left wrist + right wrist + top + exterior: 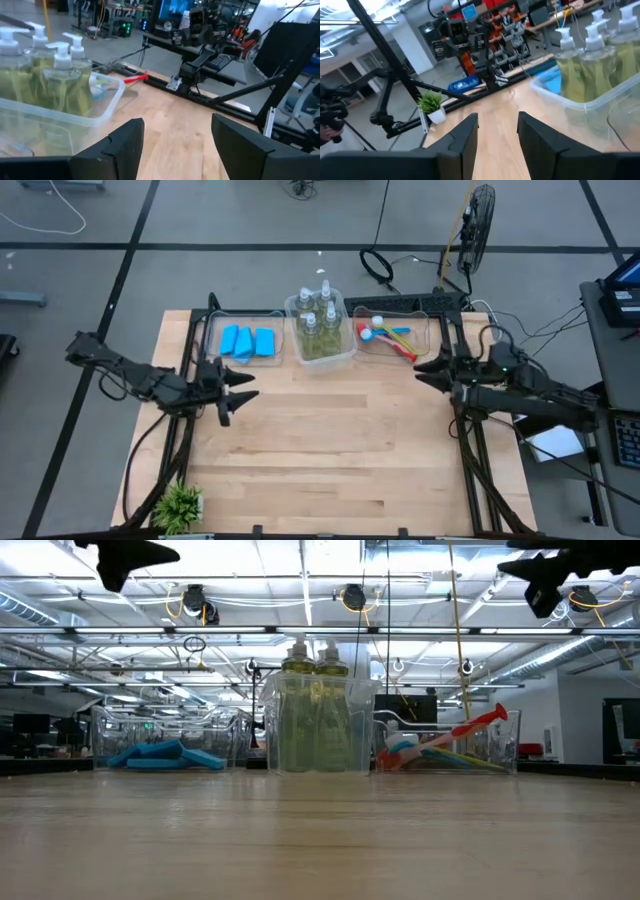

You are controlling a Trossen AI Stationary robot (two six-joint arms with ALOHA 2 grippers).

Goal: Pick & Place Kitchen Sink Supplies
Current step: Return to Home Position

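Note:
Three clear bins stand along the table's far edge. The left one holds blue sponges (pixel 248 341), the middle one several pump bottles (pixel 319 320) of yellow-green liquid, the right one long-handled brushes (pixel 388 336), a red one on top. My left gripper (pixel 243 392) hovers open over the table's left part, near the sponge bin, fingers pointing right. My right gripper (pixel 428 366) hovers open at the right, beside the brush bin, fingers pointing left. Both hold nothing and stay high above the wood.
A small green potted plant (pixel 181 504) stands at the table's near left corner. The wooden table top (pixel 340 440) stretches bare between the arms. Black frame rails (pixel 470 450) run along both sides. A fan and cables lie on the floor beyond the far edge.

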